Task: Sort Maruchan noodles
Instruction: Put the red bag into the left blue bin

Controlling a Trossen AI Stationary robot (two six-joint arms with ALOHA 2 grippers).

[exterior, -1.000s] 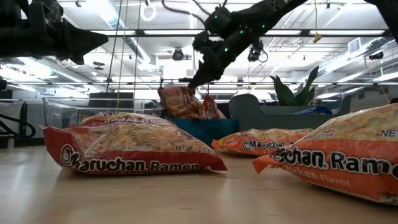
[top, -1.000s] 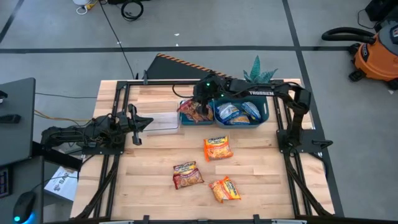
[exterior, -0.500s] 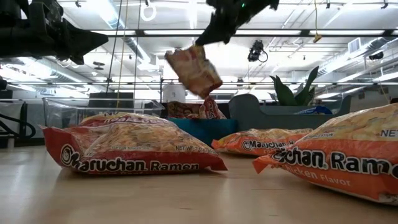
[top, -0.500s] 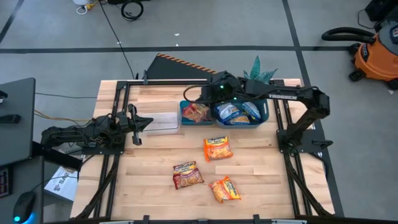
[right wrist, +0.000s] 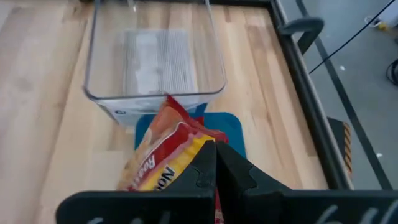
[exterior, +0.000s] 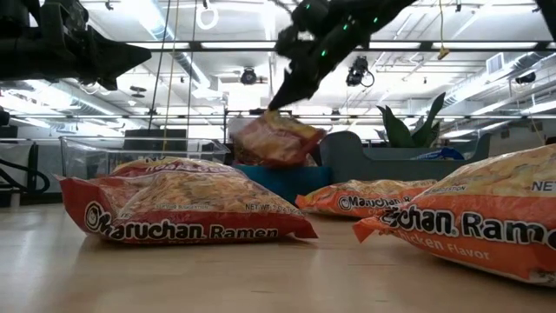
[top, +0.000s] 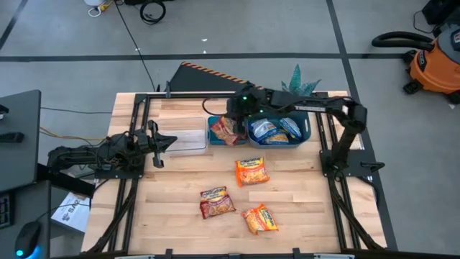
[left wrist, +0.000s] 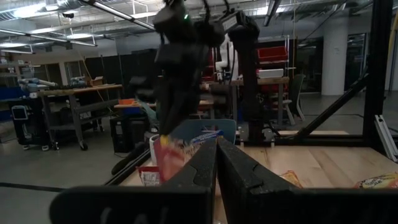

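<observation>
A red-orange Maruchan packet (top: 224, 130) (exterior: 276, 139) (right wrist: 163, 149) hangs over the left blue bin (top: 212, 119) at the table's far side. My right gripper (top: 231, 119) (exterior: 275, 105) (right wrist: 215, 154) is above it, shut on it. The right blue bin (top: 307, 128) holds blue-silver packets (top: 276, 129). Three more packets lie flat on the wood: one orange-yellow (top: 251, 171), one red (top: 217, 202), one orange (top: 260, 218). My left gripper (top: 162, 142) (left wrist: 216, 158) waits shut near the table's left edge. My right gripper pinches the red-orange packet between its two fingers at its upper edge (right wrist: 198, 144) (exterior: 268, 116). The fingers come from above, slanting down. The packet hangs tilted below them over the left blue bin; whether its lower end touches the bin's contents I cannot tell.
A clear plastic bin (top: 185, 140) (right wrist: 155, 59) stands just left of the blue bins. A green plant (top: 298, 80) sits behind the bins at the far edge. Bare wood lies between the bins and the three loose packets.
My right gripper raised the red-orange packet high above the left blue bin, swinging slightly toward the table's right, then came back down and left. The packet stood upright in the bin at first. It now hangs low over that bin, tipped nearly level.
</observation>
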